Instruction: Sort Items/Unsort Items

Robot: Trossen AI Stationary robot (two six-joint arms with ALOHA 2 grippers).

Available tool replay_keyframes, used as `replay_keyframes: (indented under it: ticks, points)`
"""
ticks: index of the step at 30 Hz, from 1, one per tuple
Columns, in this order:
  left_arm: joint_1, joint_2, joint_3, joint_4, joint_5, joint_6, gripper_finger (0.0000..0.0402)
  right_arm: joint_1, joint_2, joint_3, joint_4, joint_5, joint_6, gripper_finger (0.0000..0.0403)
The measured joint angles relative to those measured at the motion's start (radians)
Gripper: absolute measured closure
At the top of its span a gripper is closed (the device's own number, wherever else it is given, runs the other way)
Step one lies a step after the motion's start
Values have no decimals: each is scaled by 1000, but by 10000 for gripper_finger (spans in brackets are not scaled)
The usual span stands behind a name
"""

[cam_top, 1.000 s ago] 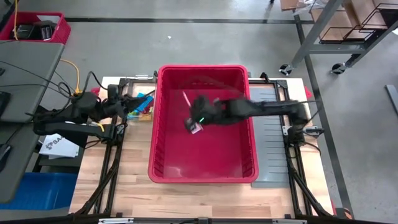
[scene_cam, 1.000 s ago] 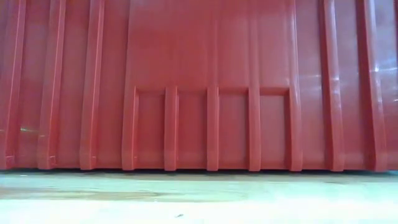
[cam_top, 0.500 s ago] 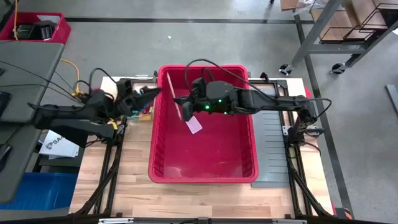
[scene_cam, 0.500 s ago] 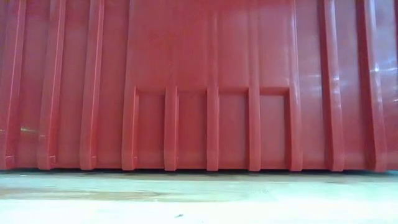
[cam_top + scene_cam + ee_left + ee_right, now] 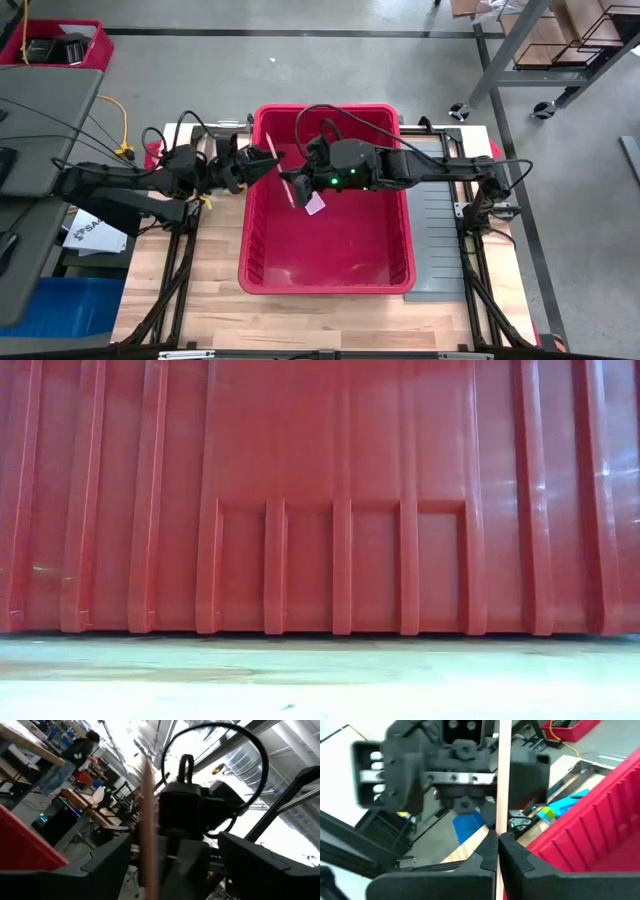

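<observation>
Table: I see its pale wood top (image 5: 210,290) under the whole rig, with both arms reaching over it.
Bin: the large red bin (image 5: 326,275) sits mid-table; in the low view its ribbed wall (image 5: 320,500) fills almost all I can see.
Right arm: it stretches from the right side across the bin, well above the floor of it.
Right fingers: the right gripper (image 5: 291,180) is pinched together on a thin pale stick (image 5: 284,176); in my right wrist view the two dark fingers (image 5: 512,852) meet on the stick (image 5: 503,780), which stands up between them.
Left arm: it comes in from the left edge of the table and faces the right arm over the bin's left rim.
Left fingers: the left gripper (image 5: 262,161) stands spread apart on either side of the stick's upper end, and I cannot tell whether they touch it; my left wrist view shows the blurred stick (image 5: 148,825) between the two dark fingers (image 5: 107,865).
Other items: blue and yellow-green pieces (image 5: 560,807) lie on the table just outside the bin's left wall.
Tag: a small pale tag (image 5: 315,203) lies below the right gripper, on the floor of the bin.
</observation>
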State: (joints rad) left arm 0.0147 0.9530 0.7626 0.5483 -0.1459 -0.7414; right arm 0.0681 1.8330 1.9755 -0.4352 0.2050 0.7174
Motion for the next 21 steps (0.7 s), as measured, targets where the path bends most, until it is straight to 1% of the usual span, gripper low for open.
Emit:
replay_keyframes:
  ticks: [2, 4, 6, 7, 9, 10, 11, 15, 21]
  points:
    - [0, 15, 19, -24, -5, 2, 115, -1, 0, 0, -2, 1, 0, 403]
    - [0, 31, 47, -69, -24, 17, 145, 0, 0, 0, -1, 2, 0, 403]
    - [0, 42, 73, -129, -18, 29, 201, 1, 0, 0, -2, 1, 0, 403]
    - [0, 50, 87, -155, -13, 29, 237, 1, 0, 0, -3, 0, 0, 403]
    - [0, 58, 105, -207, -11, 40, 326, 1, 0, 0, -2, 0, 0, 403]
    - [0, 61, 111, -223, -12, 52, 362, 0, 0, 0, -2, 1, -1, 403]
    - [0, 62, 115, -222, -17, 60, 380, 0, 0, 0, -2, 2, -4, 403]
    - [14, 37, 115, -237, -19, 72, 396, 0, -3, 0, 3, 3, -39, 403]
    - [54, -56, 115, -359, -51, 98, 398, -2, -14, 0, 11, 32, -44, 401]
